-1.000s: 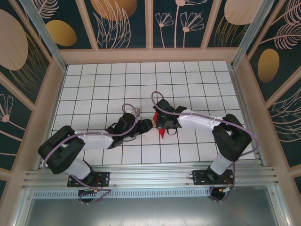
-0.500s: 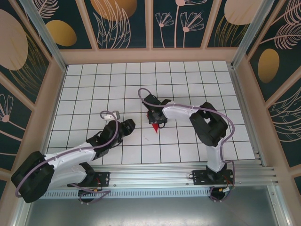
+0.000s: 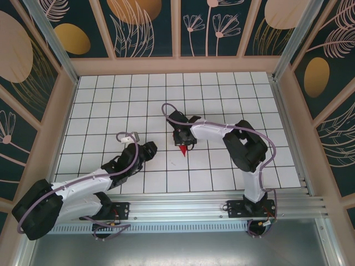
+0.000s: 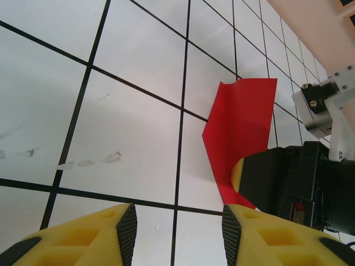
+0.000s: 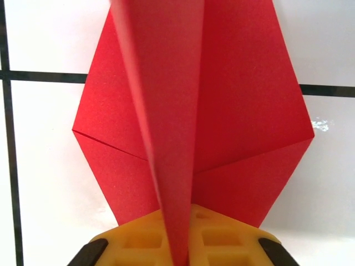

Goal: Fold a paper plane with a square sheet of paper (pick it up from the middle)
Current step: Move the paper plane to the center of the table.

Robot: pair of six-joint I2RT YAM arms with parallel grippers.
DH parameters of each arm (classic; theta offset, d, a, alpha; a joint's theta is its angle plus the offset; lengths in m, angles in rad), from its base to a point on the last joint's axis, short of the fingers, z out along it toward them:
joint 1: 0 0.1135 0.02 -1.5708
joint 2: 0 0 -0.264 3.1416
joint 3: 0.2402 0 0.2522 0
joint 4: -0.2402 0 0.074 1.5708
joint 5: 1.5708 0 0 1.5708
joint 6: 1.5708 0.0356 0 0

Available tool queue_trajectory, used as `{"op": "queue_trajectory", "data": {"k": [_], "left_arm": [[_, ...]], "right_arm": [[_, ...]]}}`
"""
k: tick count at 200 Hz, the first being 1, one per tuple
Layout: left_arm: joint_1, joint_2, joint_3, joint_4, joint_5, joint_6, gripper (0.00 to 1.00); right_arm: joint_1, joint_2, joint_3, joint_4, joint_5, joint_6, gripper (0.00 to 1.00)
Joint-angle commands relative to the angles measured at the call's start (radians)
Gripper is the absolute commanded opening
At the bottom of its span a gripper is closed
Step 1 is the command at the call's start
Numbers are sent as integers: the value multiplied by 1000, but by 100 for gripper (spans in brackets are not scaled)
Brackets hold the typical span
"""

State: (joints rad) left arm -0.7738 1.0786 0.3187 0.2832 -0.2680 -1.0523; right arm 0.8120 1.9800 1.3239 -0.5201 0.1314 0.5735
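Red paper plane [image 5: 238, 111] pinched, maybe touching tiles [image 5: 39, 39]

top: red paper [image 3: 182, 151] mostly under right gripper [image 3: 182, 142], tip out | right wrist: top cropped | left wrist: lower corner behind right gripper

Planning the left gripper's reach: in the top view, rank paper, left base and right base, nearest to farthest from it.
From the left gripper:
1. The paper, just to its right.
2. The left base, near edge, left.
3. The right base, near edge, far right.
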Motion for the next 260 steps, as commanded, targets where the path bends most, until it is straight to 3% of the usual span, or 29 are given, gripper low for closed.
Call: {"op": "queue_trajectory", "data": {"k": [1,92,210,260], "left_arm": [[5,7,21,-6,-11,7,46],[5,-5,22,-21,-16,29,46],[5,0,40,-17,-20,58,47],[6,12,51,-13,-22,67,48]], "right_arm": [[9,0,40,-51,21,-19,10],[6,76,-20,7,-40,14,16],[8,-72,84,-98,28,-11,34],[17,-141,98,-124,65,-13,37]]}}
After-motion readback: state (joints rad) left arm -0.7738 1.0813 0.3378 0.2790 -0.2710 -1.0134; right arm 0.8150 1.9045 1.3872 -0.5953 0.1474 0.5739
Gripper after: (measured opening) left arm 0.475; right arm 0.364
